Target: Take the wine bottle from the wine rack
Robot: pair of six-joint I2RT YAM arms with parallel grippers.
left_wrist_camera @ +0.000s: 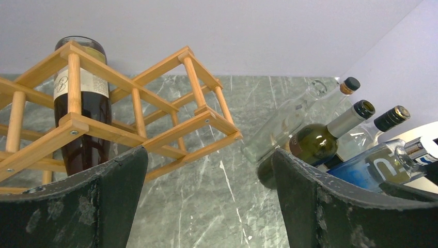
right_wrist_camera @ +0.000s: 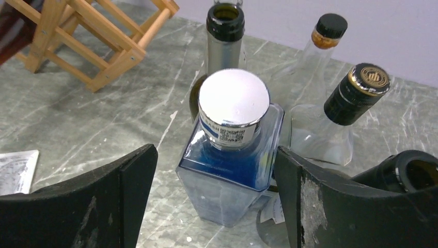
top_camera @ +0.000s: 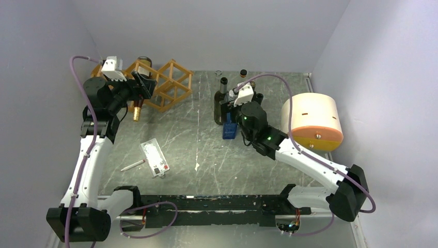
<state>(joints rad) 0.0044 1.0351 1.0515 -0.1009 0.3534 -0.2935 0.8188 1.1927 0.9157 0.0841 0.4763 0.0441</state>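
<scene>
The orange-brown wooden wine rack [top_camera: 173,85] stands at the table's back left. A dark wine bottle with a gold-capped neck [top_camera: 137,111] lies in one of its left cells. In the left wrist view the bottle [left_wrist_camera: 82,108] fills the rack's [left_wrist_camera: 175,124] left cell, base away from the camera. My left gripper [top_camera: 146,82] hovers over the rack by the bottle; its jaws [left_wrist_camera: 207,155] are open and empty. My right gripper [top_camera: 229,111] is open [right_wrist_camera: 214,155], its jaws either side of a blue square bottle [right_wrist_camera: 232,155] without gripping it.
A green bottle [top_camera: 221,101], a clear bottle [top_camera: 243,76] and other bottles stand around the blue one [top_camera: 230,129]. A white and orange cylinder [top_camera: 312,121] sits at the right. A white card [top_camera: 155,157] and a pen [top_camera: 133,165] lie near the front left.
</scene>
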